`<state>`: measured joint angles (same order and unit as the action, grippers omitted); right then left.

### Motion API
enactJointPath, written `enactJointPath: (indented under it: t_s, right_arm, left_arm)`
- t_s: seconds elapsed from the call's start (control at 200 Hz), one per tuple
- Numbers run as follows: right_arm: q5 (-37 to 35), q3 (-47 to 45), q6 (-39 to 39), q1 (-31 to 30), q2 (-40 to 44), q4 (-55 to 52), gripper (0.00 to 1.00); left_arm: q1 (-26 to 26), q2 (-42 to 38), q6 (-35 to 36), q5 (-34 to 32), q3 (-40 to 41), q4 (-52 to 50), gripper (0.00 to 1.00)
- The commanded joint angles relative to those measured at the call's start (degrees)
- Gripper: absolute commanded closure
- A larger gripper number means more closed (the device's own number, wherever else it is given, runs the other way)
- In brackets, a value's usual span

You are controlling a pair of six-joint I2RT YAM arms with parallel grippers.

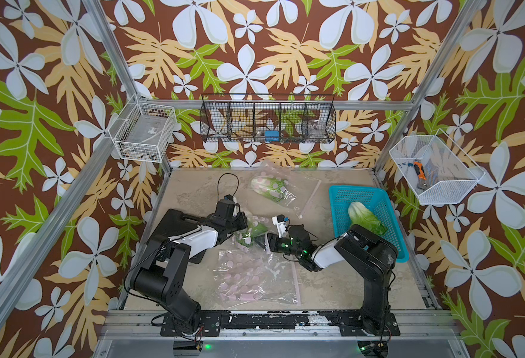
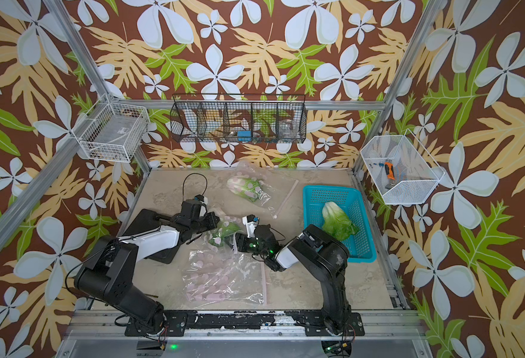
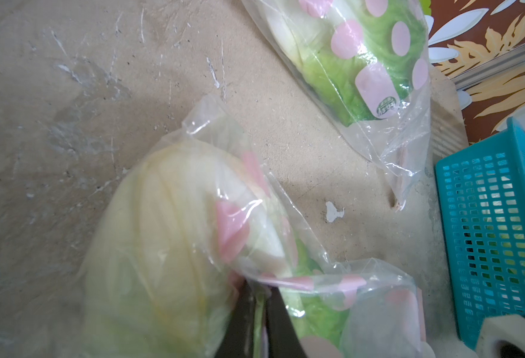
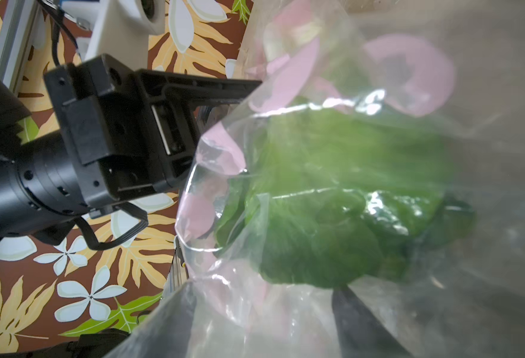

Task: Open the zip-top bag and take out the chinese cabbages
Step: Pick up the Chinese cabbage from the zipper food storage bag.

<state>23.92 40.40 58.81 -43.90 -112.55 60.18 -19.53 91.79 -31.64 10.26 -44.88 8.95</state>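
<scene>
Counted three clear, pink-dotted zip-top bags on the bench [image 1: 341, 279]. Found the left end effector [image 3: 259, 307] clenched on a fold of film of the middle bag [image 1: 245, 238], which lay between the two arms at mid-bench. Saw one chinese cabbage [image 3: 149, 248] inside that bag, with its white base toward the left wrist camera and its green leaf end toward the right end effector [image 1: 260, 241]. Found the right end effector released, with its fingers [image 4: 357, 319] spread wide at the leaf end of the bag and rumpled film draped about them. Could not tell whether either finger touched the leaves. Saw a second cabbage [image 1: 266, 186] inside the rear bag [image 1: 283, 193], near the back edge of the bench and well apart from both arms. Spotted the third cabbage [image 1: 365, 217] lying bare in the teal basket [image 1: 376, 195] on the right side of the bench, near the right arm. Noted the front bag [image 1: 252, 276] lying flat and crumpled, just in front of the middle bag.
</scene>
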Motion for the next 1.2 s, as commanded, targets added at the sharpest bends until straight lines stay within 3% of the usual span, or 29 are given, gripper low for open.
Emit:
enactJointPath:
  t_s: [0.0, 0.26, 0.56, 0.666, 0.891, 1.196]
  right_arm:
    - [-0.84, 0.34, 1.31, 0.24, -0.57, 2.66, 0.36]
    - [-5.01, -0.85, -5.72, 0.95, 2.54, -8.85, 0.53]
    - [-7.73, 1.94, -11.59, 0.92, 2.4, -14.52, 0.69]
    - [-8.1, 2.4, -12.74, 0.92, 2.16, -14.47, 0.67]
    - [-1.95, 2.08, -8.02, 0.9, 0.14, -3.75, 0.46]
    - [-1.95, 4.76, -8.7, 0.66, -0.78, -6.74, 0.46]
  left_arm:
    - [0.02, 0.24, -0.27, 2.28, 1.17, -9.1, 0.89]
    - [0.0, -0.03, 0.18, 1.87, 1.29, -9.57, 0.89]
    - [0.01, 0.76, -0.71, 3.79, 1.55, -8.69, 0.9]
    - [0.01, 1.02, -0.85, 4.14, 1.86, -8.35, 0.9]
    - [0.01, 1.47, -1.58, 5.89, 1.99, -7.33, 0.91]
    - [0.01, 1.2, -1.23, 6.15, 1.99, -7.68, 0.91]
